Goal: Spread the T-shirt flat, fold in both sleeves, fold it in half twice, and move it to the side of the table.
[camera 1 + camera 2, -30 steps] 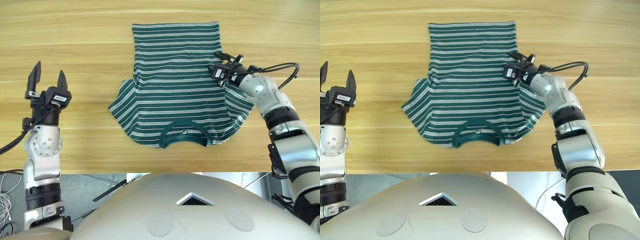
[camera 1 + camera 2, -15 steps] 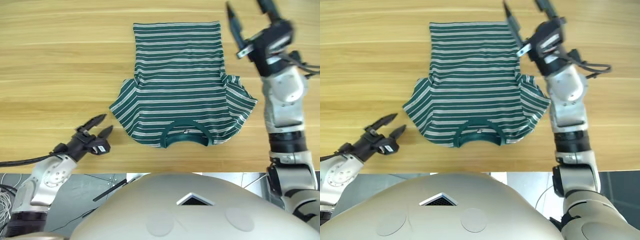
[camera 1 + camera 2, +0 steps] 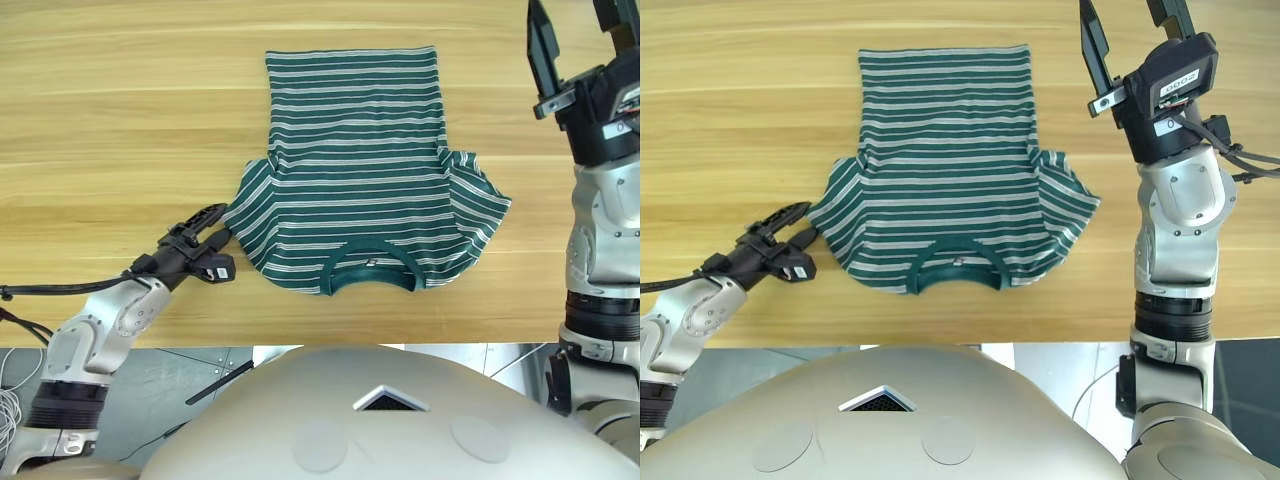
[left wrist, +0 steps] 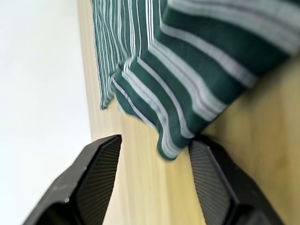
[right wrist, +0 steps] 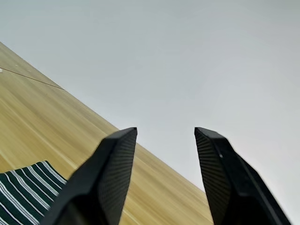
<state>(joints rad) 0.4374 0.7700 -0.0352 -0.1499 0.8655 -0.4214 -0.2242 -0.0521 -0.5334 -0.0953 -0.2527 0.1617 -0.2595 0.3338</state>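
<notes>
In the left eye view, the T-shirt (image 3: pixel 355 190) lies mid-counter (image 3: pixel 120 120), collar nearest me. It is dark green with thin pale stripes, the body flat, both sleeves unfolded and a little rumpled. My right hand (image 3: pixel 575 22) hangs raised beside it, fingers wide, empty.

In the left wrist view, my left hand (image 4: pixel 154 143) is open, with the left sleeve (image 4: pixel 187 108) corner between its fingers, not pinched. It looks like a light, limp knit, so I'd grip that hem.

In the right wrist view, the fingers are apart and hold nothing.

Silver rounded arms (image 3: pixel 1175 200) with black joint rings (image 3: pixel 1170 303). The left gripper (image 3: pixel 226 220) and right gripper (image 3: pixel 1122 8) are black, with ribbed pads (image 5: pixel 112 173) and white labels (image 3: pixel 1181 81). A black cable (image 3: pixel 60 290) trails behind the left gripper.
</notes>
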